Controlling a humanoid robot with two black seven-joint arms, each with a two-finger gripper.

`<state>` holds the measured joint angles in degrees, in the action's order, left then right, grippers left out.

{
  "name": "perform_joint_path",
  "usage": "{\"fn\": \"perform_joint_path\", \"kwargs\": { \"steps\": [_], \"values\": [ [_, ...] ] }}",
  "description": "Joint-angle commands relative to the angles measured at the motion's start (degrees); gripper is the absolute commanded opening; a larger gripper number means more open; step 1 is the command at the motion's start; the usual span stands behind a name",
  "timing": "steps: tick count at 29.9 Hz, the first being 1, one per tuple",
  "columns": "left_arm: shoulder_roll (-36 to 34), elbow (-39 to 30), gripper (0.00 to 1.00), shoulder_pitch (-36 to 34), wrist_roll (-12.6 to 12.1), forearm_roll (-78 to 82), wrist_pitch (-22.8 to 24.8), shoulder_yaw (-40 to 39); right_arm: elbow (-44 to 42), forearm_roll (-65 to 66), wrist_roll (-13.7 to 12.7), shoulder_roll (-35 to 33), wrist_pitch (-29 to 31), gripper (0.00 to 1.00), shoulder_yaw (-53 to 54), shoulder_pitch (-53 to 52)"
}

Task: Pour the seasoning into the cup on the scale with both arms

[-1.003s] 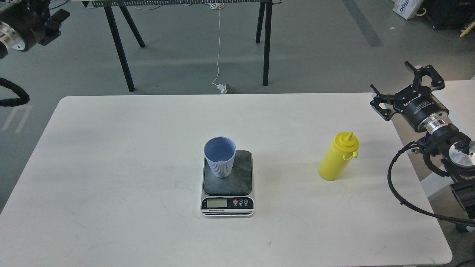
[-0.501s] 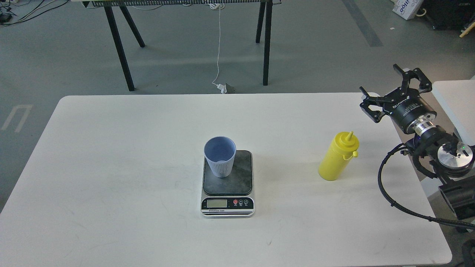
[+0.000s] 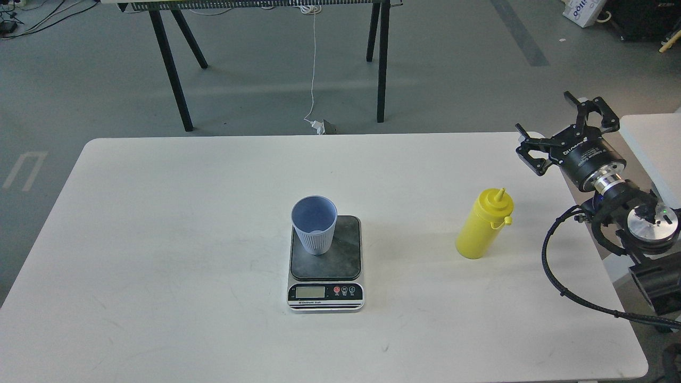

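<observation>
A light blue ribbed cup point(image 3: 314, 224) stands upright on the back left part of the dark plate of the scale point(image 3: 326, 263), at the middle of the white table point(image 3: 159, 266). The yellow seasoning bottle point(image 3: 483, 224) stands upright to the right of the scale, nozzle up, cap hanging at its side. My right gripper point(image 3: 564, 130) is open and empty, above the table's right back corner, up and to the right of the bottle and apart from it. My left arm and gripper are out of view.
A black-legged trestle point(image 3: 175, 69) stands on the grey floor behind the table, with a white cable point(image 3: 314, 69) hanging down. A second white surface point(image 3: 657, 143) lies at the right edge. My right arm's cable loops over the table's right edge point(image 3: 553, 276).
My left arm has left the view at the top left. My right gripper moved left and slightly down toward the table corner, then held still. Cup, scale and bottle have not moved.
</observation>
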<state>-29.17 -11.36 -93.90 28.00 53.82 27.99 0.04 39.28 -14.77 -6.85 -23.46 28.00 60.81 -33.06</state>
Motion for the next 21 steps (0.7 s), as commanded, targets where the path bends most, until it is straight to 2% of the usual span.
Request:
{"fn": "perform_joint_path", "kwargs": {
  "steps": [1, 7, 11, 15, 21],
  "values": [
    [-0.7, 0.2, 1.0, 4.1, 0.0, -4.4, 0.0, -0.3, -0.1, 0.6, 0.0, 0.0, 0.0, 0.99, -0.2, -0.1],
    [-4.1, 0.6, 1.0, 13.9, 0.0, -21.1, 0.0, -0.2, -0.3, 4.0, 0.3, 0.1, 0.0, 0.99, -0.1, -0.2],
    [-4.5, 0.9, 1.0, 19.3, 0.0, -29.1, 0.0, -0.3, -0.5, 4.0, 1.8, 0.1, 0.0, 0.99, -0.2, -0.2],
    [-5.5, 0.9, 1.0, 22.6, 0.0, -35.6, 0.0, -0.4, -0.6, 4.0, 2.3, 0.2, 0.0, 0.99, -0.9, -0.2],
    [-5.5, 0.9, 1.0, 26.1, 0.0, -38.9, 0.0, -0.7, -1.3, 4.0, 4.3, 0.4, 0.0, 0.99, -1.5, -0.2]
  ]
}}
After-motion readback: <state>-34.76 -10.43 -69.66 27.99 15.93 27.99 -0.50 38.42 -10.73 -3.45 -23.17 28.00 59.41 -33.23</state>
